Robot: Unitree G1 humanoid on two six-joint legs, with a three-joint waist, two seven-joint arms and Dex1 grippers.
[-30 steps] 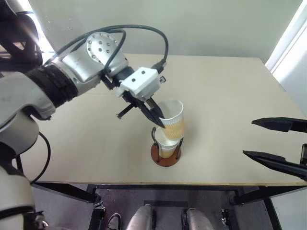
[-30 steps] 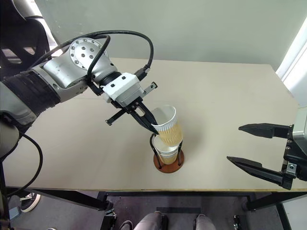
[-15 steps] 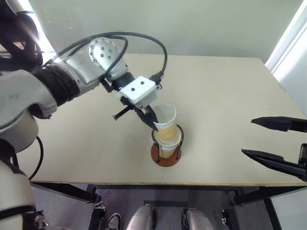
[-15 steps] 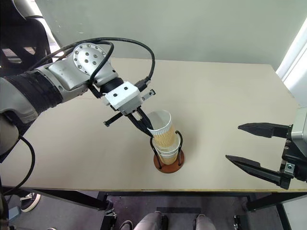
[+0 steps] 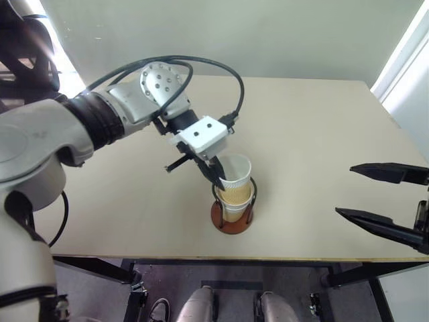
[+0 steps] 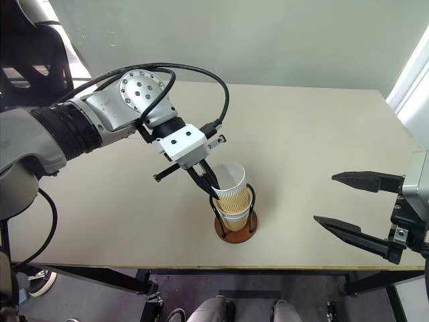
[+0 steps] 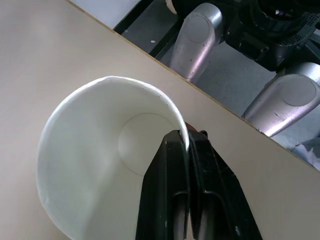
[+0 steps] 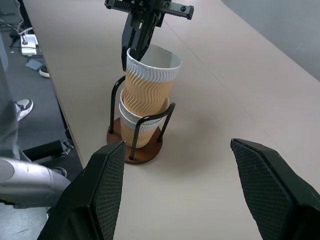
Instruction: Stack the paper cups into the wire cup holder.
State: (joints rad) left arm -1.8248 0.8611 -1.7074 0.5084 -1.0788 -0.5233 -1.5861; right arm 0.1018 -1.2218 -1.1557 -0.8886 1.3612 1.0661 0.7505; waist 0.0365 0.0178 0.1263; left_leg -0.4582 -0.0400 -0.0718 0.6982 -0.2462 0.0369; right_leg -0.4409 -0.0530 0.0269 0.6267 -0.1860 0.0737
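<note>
Near the front edge of the tan table, the wire cup holder is found, reddish-brown base and two black wire loops. Two nested paper cups are seated within; a third cup is nested partly into them, slightly tilted. The third cup's white rim is pinched by the left gripper, one finger inside, one outside. The right gripper is held wide apart, well clear, empty.

Left arm reaches in from the left, wrist bent, its gripper pointing down with the two black fingers nearly together on a cup rim. Right gripper is held level at the right, jaws wide apart.
</note>
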